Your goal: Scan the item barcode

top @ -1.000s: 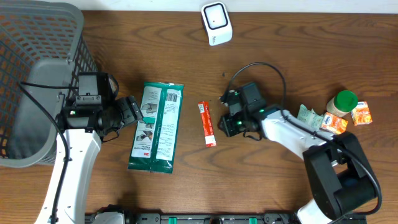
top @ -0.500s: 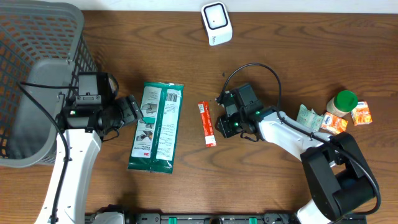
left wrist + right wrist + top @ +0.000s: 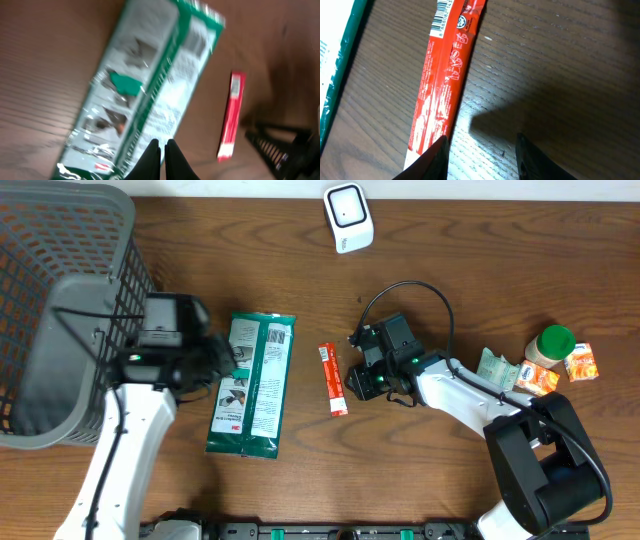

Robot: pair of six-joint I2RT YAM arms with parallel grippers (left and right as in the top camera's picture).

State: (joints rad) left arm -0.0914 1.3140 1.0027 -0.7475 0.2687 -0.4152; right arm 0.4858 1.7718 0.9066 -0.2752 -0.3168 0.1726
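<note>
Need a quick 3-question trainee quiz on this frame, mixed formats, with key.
1. Multiple choice: the left gripper is over which item? A) jar B) green-and-white packet C) scanner
2. True or false: the right gripper has its jaws shut tight on the red stick packet.
3. Short answer: in the right wrist view, what is printed at the top end of the red stick packet?

Key: 1 B. 2 False: the jaws stand apart and the packet lies flat on the table. 3 A barcode.
</note>
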